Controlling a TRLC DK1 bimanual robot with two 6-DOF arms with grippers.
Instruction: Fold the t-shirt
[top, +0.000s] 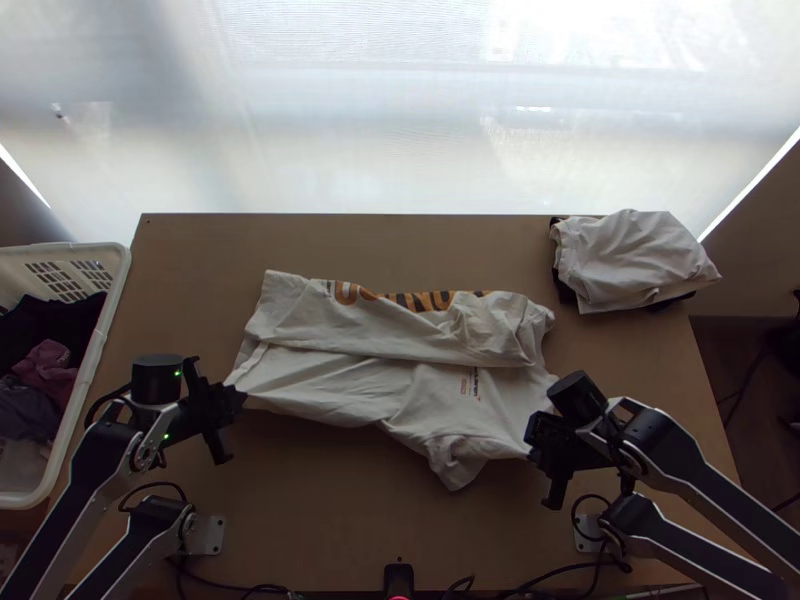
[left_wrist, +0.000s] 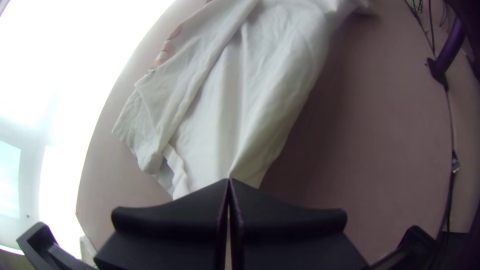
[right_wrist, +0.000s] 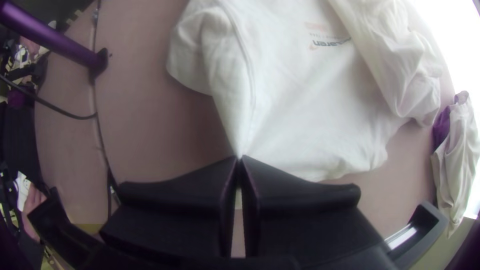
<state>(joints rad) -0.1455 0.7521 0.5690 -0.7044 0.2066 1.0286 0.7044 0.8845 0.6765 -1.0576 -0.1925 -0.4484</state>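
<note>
Top view has the t-shirt (top: 400, 385) across the middle of the surface (top: 320, 500), its far side folded in over the front. The left claw (top: 236, 392) is nipped tight on the near hem corner, the right claw (top: 530, 440) on the near shoulder by the collar, probably so the near side and its sleeve (top: 457, 465) can fold over evenly.

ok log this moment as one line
t-shirt: far side folded over; left gripper: shut on hem corner; right gripper: shut on shoulder; folding unfinished
</note>
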